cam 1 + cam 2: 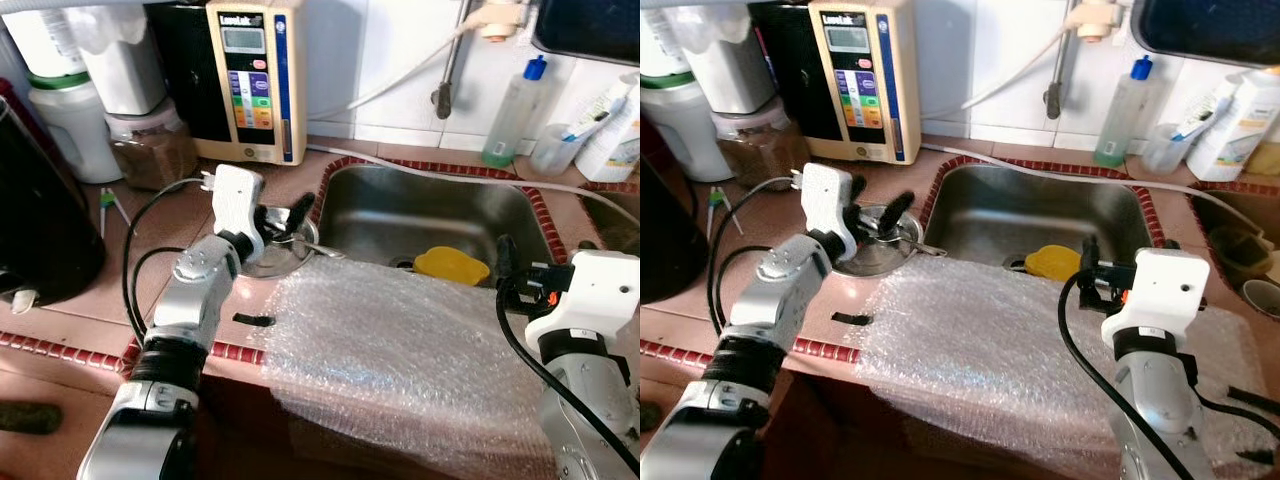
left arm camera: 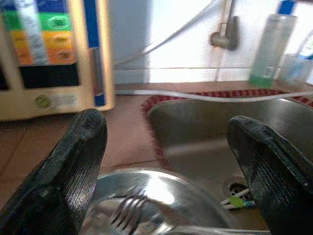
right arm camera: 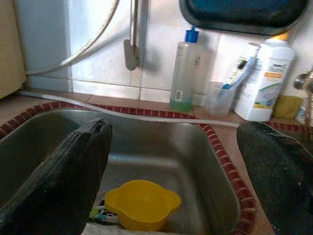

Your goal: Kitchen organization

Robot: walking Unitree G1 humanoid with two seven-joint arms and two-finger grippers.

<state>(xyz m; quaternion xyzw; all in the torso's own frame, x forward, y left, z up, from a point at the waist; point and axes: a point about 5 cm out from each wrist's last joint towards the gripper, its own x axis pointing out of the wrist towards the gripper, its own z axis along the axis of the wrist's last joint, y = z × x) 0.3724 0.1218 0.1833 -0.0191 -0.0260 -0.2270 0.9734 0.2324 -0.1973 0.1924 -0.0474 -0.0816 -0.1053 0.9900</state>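
Fork [image 2: 128, 211] lies in the steel bowl [image 1: 876, 250] on the counter [image 1: 70, 325], just left of the sink [image 1: 430, 215]. In the left wrist view the tines point toward the camera side of the bowl; the handle looks to run out over the rim toward the sink, so I judge the long axis roughly across the counter edge. Blurred, so I can't fix it tighter.

Left gripper [image 1: 872, 214] hovers over the bowl, fingers [image 2: 73, 161] spread wide, holding nothing. I read this as the approach step: lining up on the bowl or fork before a grasp. Next move calls for lowering, with the fingers straddling the fork across its long axis, or one finger inside the bowl rim. The steel is slick, so a shallow pinch could slip.

Right gripper [image 1: 1087, 262] sits at the sink's front edge, also wide and empty, aimed at the yellow cup [image 3: 142, 203] on the sink floor near the drain.

Bubble wrap [image 1: 400, 360] is draped over the sink's front edge and counter, between the two arms. Water unit [image 1: 252, 80] stands against the wall behind the bowl. Soap bottle [image 3: 185, 71] is at the back of the sink.
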